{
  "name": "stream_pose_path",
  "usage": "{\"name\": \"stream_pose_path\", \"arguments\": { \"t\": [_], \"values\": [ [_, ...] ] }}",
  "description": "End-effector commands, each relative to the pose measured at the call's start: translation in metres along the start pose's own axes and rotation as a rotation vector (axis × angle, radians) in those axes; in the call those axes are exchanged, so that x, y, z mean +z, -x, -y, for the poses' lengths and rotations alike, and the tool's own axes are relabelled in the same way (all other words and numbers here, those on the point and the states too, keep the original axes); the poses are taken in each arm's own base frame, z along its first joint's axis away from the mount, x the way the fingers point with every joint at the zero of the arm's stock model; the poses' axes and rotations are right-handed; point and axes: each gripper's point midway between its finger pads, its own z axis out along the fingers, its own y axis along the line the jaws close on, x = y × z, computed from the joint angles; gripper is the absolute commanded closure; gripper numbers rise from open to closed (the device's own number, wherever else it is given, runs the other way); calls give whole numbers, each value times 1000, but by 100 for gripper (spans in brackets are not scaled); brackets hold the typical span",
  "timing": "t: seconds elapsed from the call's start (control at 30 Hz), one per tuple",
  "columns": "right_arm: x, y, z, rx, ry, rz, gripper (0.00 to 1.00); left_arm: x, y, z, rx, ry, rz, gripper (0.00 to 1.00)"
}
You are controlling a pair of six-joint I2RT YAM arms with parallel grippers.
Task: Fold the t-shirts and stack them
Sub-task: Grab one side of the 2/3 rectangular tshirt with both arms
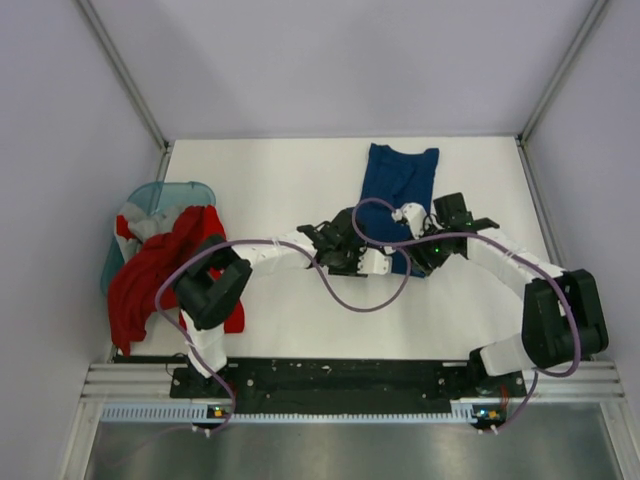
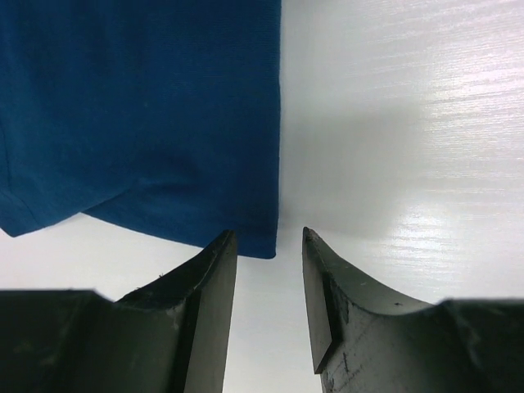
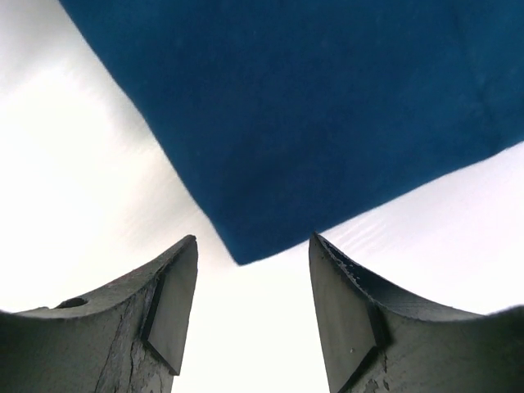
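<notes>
while the navy-blue t-shirt (image 1: 398, 185) lies flat on the tabletop (image 1: 270, 180) as a long narrow strip – running from near the far edge back toward the middle, right of centre – both arms reach in to its near end. the left fingers (image 2: 209, 286) are parted with nothing between them; the shirt's near corner (image 2: 139, 115) lies just ahead of their tips, on bare tabletop. the right fingers (image 3: 176, 295) are spread too and hold nothing – the shirt's other near corner (image 3: 327, 106) points into the gap between them without being touched. at the left edge of the tabletop sits a teal basket (image 1: 165, 195), with the red t-shirt (image 1: 150, 275) draped over its near rim and spilling onto the tabletop, and the grey-white t-shirt (image 1: 130, 215) bunched inside beside it.
</notes>
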Motion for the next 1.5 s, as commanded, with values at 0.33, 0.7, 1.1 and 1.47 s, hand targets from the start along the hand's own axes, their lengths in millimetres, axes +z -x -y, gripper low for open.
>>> {"name": "stream_pose_path", "arguments": {
  "t": [0.33, 0.7, 1.1, 1.47],
  "values": [
    [-19, 3, -5, 789, -134, -96, 47, 17, 0, 1, 107, 46, -30, 91],
    [-7, -5, -13, 1425, -161, 190, 51, 13, 6, 10, 87, 53, -39, 100],
    [10, -32, 2, 1689, -291, 308, 42, 6, 5, 8, 87, 80, -57, 100],
    [31, -30, -8, 1689, -172, 259, 100, -3, 6, 10, 80, 57, -63, 100]
  ]
}}
